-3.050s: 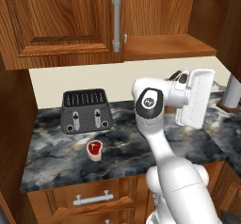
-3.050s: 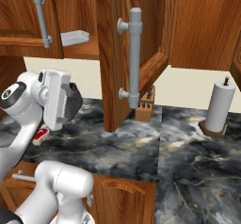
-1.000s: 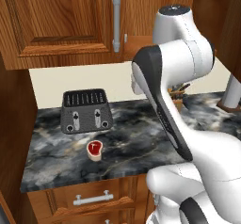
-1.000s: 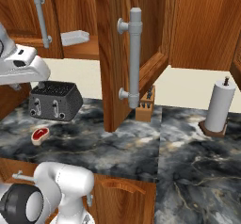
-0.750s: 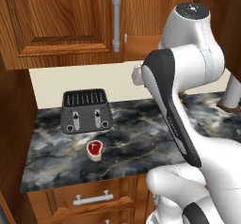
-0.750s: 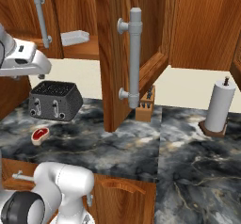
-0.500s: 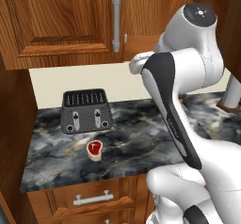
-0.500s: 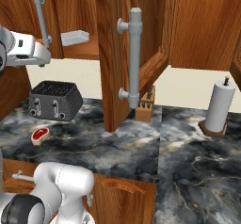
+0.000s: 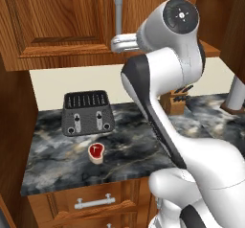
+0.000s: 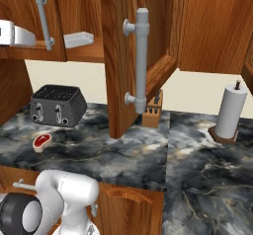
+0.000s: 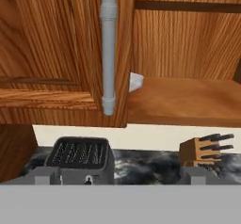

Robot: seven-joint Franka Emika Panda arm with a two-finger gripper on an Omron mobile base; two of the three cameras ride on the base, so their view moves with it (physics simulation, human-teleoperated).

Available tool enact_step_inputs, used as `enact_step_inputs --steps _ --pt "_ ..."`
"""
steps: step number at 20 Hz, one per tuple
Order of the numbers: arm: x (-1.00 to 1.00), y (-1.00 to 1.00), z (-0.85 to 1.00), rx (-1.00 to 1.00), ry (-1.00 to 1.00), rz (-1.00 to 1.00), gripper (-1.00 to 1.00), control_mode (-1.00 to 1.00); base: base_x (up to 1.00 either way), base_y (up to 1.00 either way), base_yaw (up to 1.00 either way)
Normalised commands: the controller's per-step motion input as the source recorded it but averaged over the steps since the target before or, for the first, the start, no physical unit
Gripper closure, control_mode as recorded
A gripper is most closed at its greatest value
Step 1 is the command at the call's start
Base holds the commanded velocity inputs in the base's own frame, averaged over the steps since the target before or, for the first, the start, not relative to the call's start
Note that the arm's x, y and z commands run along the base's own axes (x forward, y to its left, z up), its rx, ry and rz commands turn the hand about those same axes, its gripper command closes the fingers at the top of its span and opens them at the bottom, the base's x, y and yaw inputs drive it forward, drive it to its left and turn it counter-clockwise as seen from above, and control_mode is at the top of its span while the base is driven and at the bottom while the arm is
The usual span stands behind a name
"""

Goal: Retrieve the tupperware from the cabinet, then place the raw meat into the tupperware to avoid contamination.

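My fingers (image 11: 197, 175) spread wide, empty; I should reach past the cabinet (image 11: 52, 53) door toward the tupperware (image 11: 135, 82) at twelve o'clock (half hidden).

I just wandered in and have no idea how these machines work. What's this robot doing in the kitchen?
The white arm is raised toward the cabinet, whose right door hangs open. Its gripper is open and holds nothing. The tupperware sits on the cabinet shelf, partly behind the closed left door. The raw meat lies on the marble counter in front of the toaster, untouched. So it looks to be going for the container first.
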Motion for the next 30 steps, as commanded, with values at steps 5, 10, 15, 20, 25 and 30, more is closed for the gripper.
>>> enact_step_inputs --steps 5,10,15,20,25,30 --pt "0.54 0.00 0.01 -0.01 -0.04 -0.01 -1.00 -1.00 0.00 0.00 0.00" --pt "0.66 -0.17 0.00 0.00 0.03 0.03 -1.00 -1.00 0.00 0.00 0.00" --pt "0.40 -0.03 0.00 0.00 0.01 -0.01 -1.00 -1.00 0.00 0.00 0.00" --pt "0.49 0.11 -0.04 0.00 0.00 -0.03 -1.00 -1.00 0.00 0.00 0.00" --pt "0.43 0.13 -0.04 0.00 0.00 -0.02 -1.00 -1.00 0.00 0.00 0.00" --pt "0.45 0.18 -0.06 0.00 0.00 -0.02 -1.00 -1.00 0.00 0.00 0.00"
